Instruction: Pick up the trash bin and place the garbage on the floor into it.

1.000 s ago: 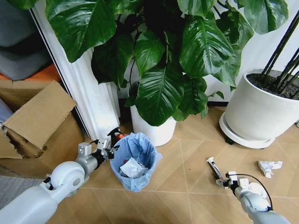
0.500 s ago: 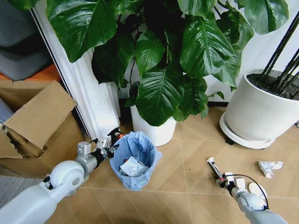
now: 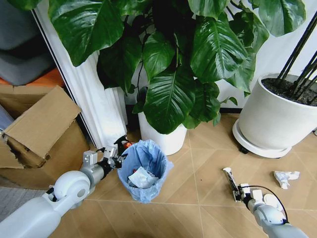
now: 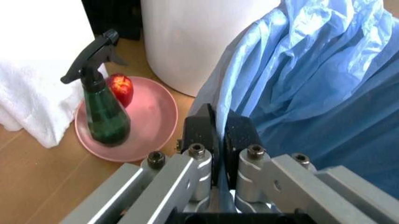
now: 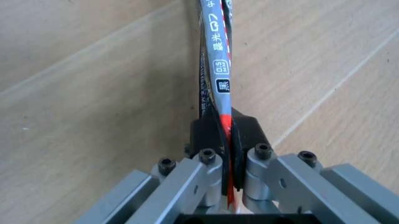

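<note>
Right gripper: I've got my right gripper [image 3: 237,192] clamped on a long, flat stick wrapper [image 5: 216,79], printed grey and red; the jaws are pinched tight on its lower end.
Wrapper position: in the head view the stick wrapper points away from my fingers, seen against the floor [image 3: 198,168], well to the right of the trash bin [image 3: 144,171]. I can't tell whether it's lifted, or whether its far tip touches the boards.
Left gripper: my left gripper [image 4: 219,135] is closed on the blue bag's overhanging edge at the bin's rim, on the bin's left side.
Trash bin: it sits just in front of the white plant pot [image 3: 163,136], bag open, with a crumpled white piece [image 3: 142,178] already inside. I can't tell whether the bin is raised or resting on the floor.
Beside the bin: a green spray bottle [image 4: 103,109] and a red fruit sit on a pink dish [image 4: 153,119]; that's not my rubbish, I'm leaving it.
Done so far: bin gripped, some scraps inside, one wrapper in hand.
Left to do: the wrapper isn't in the bin yet. A crumpled white paper [image 3: 286,177] lies near the big pot [image 3: 270,119], and a small white disc [image 3: 271,200] lies just beside my right wrist.
Progress: partway, by my reckoning, with at least three pieces to go.
</note>
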{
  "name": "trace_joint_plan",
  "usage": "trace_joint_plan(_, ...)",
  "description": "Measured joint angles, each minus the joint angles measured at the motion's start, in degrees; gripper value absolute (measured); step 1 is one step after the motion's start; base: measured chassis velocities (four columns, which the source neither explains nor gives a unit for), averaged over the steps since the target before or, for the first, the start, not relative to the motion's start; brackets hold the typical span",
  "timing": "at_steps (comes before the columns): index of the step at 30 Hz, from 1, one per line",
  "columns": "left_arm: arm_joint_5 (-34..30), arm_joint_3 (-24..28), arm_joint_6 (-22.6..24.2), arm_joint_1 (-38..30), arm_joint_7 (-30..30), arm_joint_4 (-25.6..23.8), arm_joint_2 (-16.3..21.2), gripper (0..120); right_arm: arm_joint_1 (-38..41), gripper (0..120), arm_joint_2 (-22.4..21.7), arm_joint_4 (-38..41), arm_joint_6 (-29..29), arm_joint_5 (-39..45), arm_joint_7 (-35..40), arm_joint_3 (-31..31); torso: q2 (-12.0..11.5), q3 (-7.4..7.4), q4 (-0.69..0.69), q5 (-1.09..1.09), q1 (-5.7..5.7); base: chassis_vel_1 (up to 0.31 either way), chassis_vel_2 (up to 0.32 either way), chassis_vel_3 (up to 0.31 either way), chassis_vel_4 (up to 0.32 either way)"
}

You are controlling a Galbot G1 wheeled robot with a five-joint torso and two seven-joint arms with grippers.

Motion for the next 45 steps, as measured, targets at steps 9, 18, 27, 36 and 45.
trace_joint_plan(9, -0.64, 2.41, -0.05, -1.17, 1.2, 0.34, 0.95, 0, -2.65, 0, -4.33, 8.5, 14.98, 1.01, -17.1, 0.31, 0.0, 0.0, 0.0, 0.0, 0.0, 0.0, 0.0, 0.0, 0.0)
trace_joint_plan(18, -0.66, 7.23, -0.82, -4.01, 4.18, 2.65, -0.24, 0, 3.07, 0, -5.09, 13.61, 34.27, 7.59, -56.35, -2.35, -0.01, 0.0, 0.0, 0.0, 0.0, 0.0, 0.0, 0.0, 0.0)
trace_joint_plan(27, -0.68, 8.29, -1.48, -5.18, 6.02, 3.64, -0.86, 0, 9.55, 0, -2.36, 17.79, 31.47, 17.25, -63.39, -7.16, -0.01, 0.0, 0.0, -0.01, 0.0, 0.0, 0.0, 0.0, 0.0)
trace_joint_plan(36, -0.07, 7.61, -1.68, -4.5, 6.42, 3.97, -1.36, 0, 17.15, 0, 3.16, 15.69, 29.54, 19.75, -64.6, -13.77, -0.01, 0.0, 0.01, -0.01, 0.0, 0.0, 0.0, 0.0, 0.0)
trace_joint_plan(45, -0.28, 7.67, -1.65, -4.85, 6.26, 3.76, -1.72, 0, 20.16, 0, 7.79, 12.72, 27.46, 18.57, -64.43, -18.31, -0.01, 0.0, 0.02, -0.02, 0.0, 0.0, 0.0, 0.0, 0.0)
